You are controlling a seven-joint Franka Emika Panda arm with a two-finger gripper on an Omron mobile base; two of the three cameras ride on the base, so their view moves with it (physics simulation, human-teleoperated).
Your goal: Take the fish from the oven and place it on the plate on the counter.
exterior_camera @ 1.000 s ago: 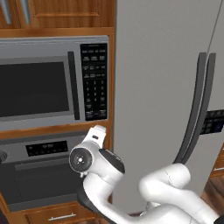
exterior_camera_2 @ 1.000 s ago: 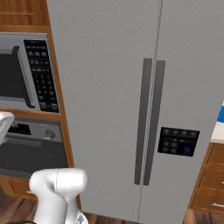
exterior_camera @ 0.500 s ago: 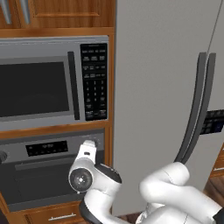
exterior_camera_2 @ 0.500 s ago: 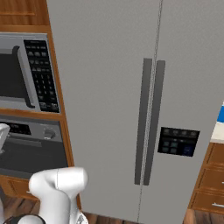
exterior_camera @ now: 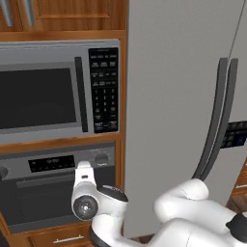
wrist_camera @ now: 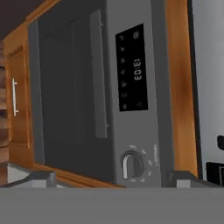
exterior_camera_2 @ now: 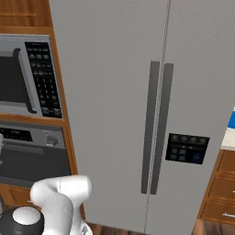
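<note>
The grey steel oven [exterior_camera: 43, 205] sits under the microwave with its dark glass door [wrist_camera: 65, 87] shut, so the fish is hidden. In the rolled hand view the bar handle [wrist_camera: 99, 74], black display [wrist_camera: 131, 68] and a round knob [wrist_camera: 131, 165] are close ahead. My gripper [wrist_camera: 111, 179] is open and holds nothing, its fingertips [wrist_camera: 39, 177] set wide apart. My white hand [exterior_camera: 85, 172] hovers just in front of the oven's control panel. A sliver of the blue plate [exterior_camera_2: 232, 117] shows at the right edge, on the pale counter [exterior_camera_2: 227, 137].
A microwave [exterior_camera: 43, 96] with a keypad sits directly above the oven. A tall grey fridge [exterior_camera_2: 151, 114] stands just to the right. Wooden drawers [exterior_camera_2: 222, 193] lie under the counter, and a wooden drawer [exterior_camera: 62, 237] under the oven.
My arm has dropped from the microwave's lower edge to the oven's control panel, shifting slightly left. The oven door has stayed shut.
</note>
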